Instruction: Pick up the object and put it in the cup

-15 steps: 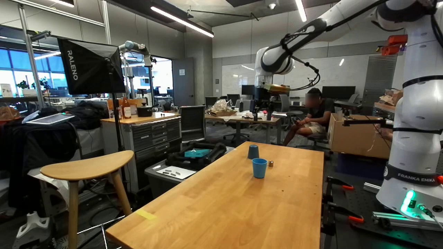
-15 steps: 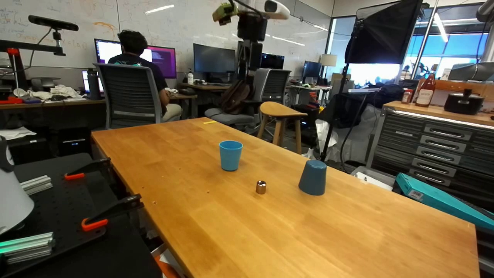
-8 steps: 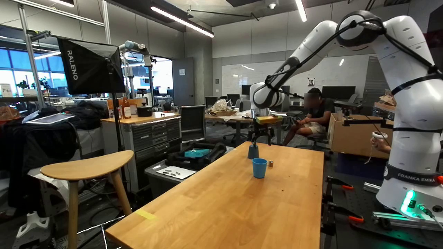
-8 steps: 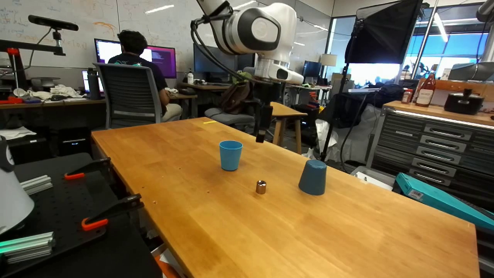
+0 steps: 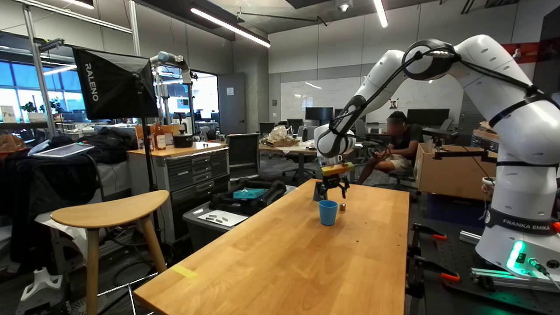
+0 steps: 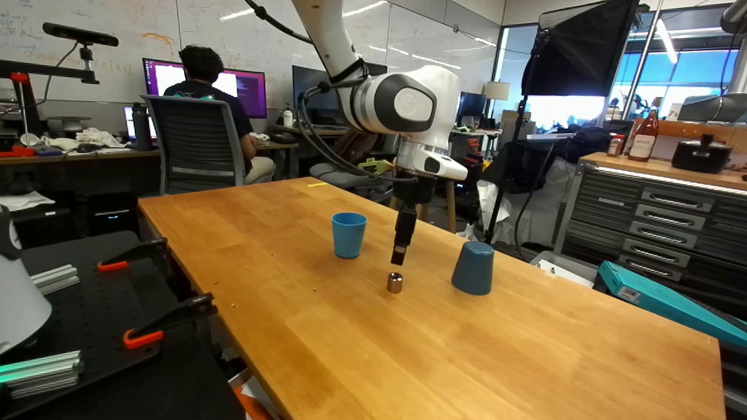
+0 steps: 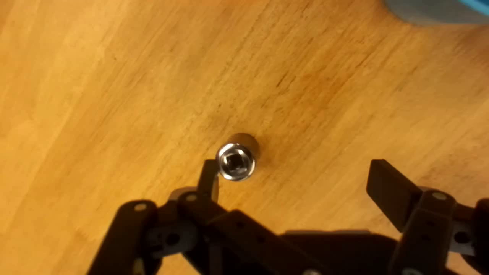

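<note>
Socket (image 6: 395, 284) stands upright, square-holed end up; blue cup (image 6: 349, 239) is mouth-up, inside partly hidden, dark cup (image 6: 473, 269) upside-down; my jaws are spread.

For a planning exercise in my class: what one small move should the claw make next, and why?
Probably slide the claw toward the wrist view's left side before lowering it. It hangs open above the metal socket, but in that view the socket appears close to the finger on that side, well off the gap's middle, so coming straight down might knock it.
</note>
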Robot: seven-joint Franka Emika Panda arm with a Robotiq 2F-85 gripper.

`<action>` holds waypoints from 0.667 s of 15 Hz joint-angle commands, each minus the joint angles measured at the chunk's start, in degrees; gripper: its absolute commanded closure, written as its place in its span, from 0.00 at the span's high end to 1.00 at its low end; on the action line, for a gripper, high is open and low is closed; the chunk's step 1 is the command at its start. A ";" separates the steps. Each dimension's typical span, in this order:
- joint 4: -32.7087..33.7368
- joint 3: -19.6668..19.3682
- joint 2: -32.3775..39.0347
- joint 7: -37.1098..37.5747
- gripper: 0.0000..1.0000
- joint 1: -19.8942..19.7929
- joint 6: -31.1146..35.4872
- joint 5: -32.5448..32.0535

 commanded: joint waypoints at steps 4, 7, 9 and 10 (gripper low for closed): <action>1.22 -3.15 4.88 3.29 1.00 1.10 1.40 0.31; 1.01 -3.72 6.12 4.35 0.74 1.79 4.54 -0.24; 0.99 -3.44 6.19 4.31 0.58 1.60 6.04 0.38; 0.95 -3.38 6.01 4.31 0.49 1.59 6.34 0.47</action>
